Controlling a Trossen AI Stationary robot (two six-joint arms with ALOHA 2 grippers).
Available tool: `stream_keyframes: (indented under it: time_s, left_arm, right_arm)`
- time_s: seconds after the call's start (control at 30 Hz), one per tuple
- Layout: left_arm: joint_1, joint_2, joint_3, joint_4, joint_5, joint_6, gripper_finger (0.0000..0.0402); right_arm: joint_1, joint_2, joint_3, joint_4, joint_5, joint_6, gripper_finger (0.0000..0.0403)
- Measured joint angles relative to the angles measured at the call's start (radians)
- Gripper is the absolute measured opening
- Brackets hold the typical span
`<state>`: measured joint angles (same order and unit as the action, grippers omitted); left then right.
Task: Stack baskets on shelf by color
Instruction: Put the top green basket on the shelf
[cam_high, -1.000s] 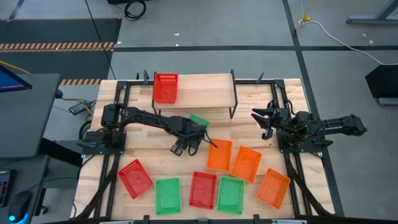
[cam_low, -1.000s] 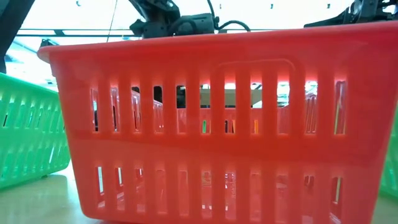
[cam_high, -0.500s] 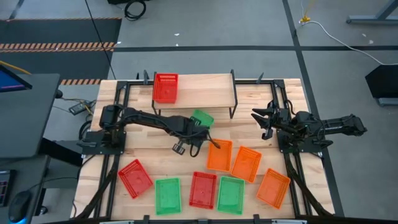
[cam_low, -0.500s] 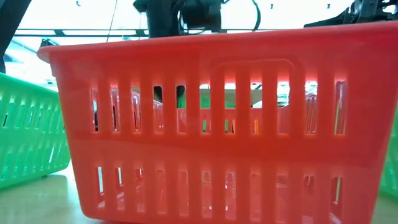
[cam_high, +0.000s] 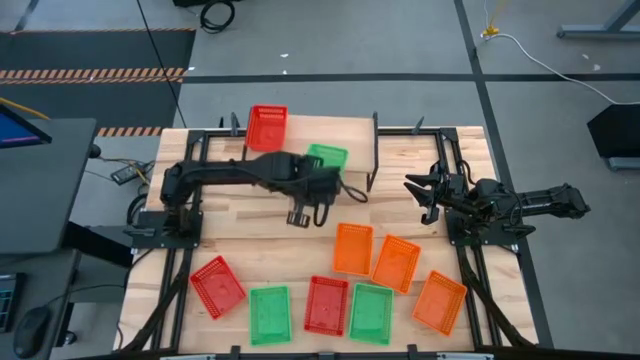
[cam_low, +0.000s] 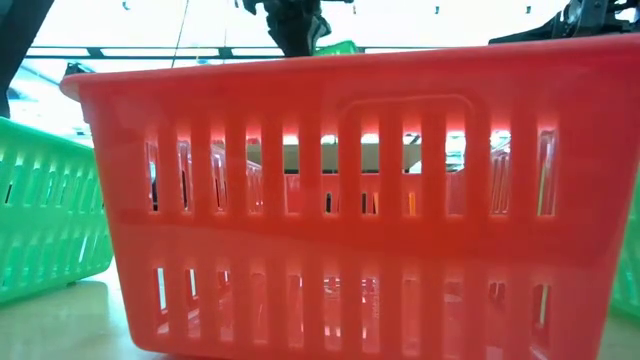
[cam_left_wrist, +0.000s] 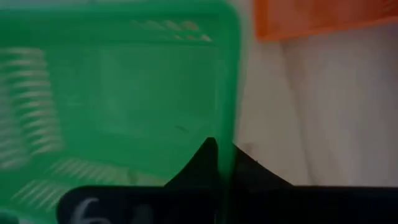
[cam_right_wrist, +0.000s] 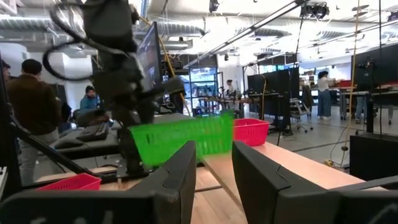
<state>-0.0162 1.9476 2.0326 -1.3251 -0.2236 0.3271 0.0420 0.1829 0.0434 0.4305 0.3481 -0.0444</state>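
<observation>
My left gripper (cam_high: 323, 173) is shut on a green basket (cam_high: 327, 157) and holds it in the air over the shelf (cam_high: 355, 140), a light wooden top on black legs. One red basket (cam_high: 267, 127) rests by its base on the shelf's left end. In the right wrist view the green basket (cam_right_wrist: 186, 137) hangs in front of that red basket (cam_right_wrist: 252, 130). Several more baskets lie on the table, red, green and orange. My right gripper (cam_high: 424, 196) waits open at the table's right side, touching nothing. My left gripper holds the green basket by one side wall (cam_left_wrist: 227, 134). One finger (cam_left_wrist: 196, 168) is inside the basket and the other finger (cam_left_wrist: 258, 177) outside. The fingers slant steeply down from above. The basket hangs clear of table and shelf, opening up, about level.
Near the front edge lie three orange baskets (cam_high: 352, 248) (cam_high: 396, 263) (cam_high: 440, 301), two red baskets (cam_high: 217, 286) (cam_high: 326, 304) and two green baskets (cam_high: 269, 314) (cam_high: 371, 312). A red basket (cam_low: 340, 200) fills the low view. People stand in the room beyond.
My left gripper has risen and gone toward the table's far edge, up to the shelf. The green basket, which lay on the table in front of the shelf, has gone with it and is lifted clear.
</observation>
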Motion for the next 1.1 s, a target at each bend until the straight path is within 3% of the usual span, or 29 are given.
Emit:
stream_keyframes:
  time_s: [0.17,0.33,0.53,0.77,1.1]
  left_arm:
    - [-0.008,0.000,0.065,-0.050,0.043,0.025,0.0005]
    - [0.042,0.001,0.064,-0.066,-0.120,0.059,0.0005]
    - [0.184,0.001,0.014,-0.033,-0.134,0.077,0.0005]
    - [0.319,0.002,-0.067,0.043,-0.026,0.087,0.0005]
    - [0.334,0.002,-0.109,0.098,-0.003,0.161,0.0006]
  right_arm:
    - [0.000,0.000,0.000,0.000,0.000,0.000,0.0110]
    - [0.000,0.000,0.000,0.000,0.000,0.000,0.0110]
    - [0.000,0.000,0.000,0.000,0.000,0.000,0.0110]
    - [0.000,0.000,0.000,0.000,0.000,0.000,0.0110]
    - [0.000,0.000,0.000,0.000,0.000,-0.002,0.0110]
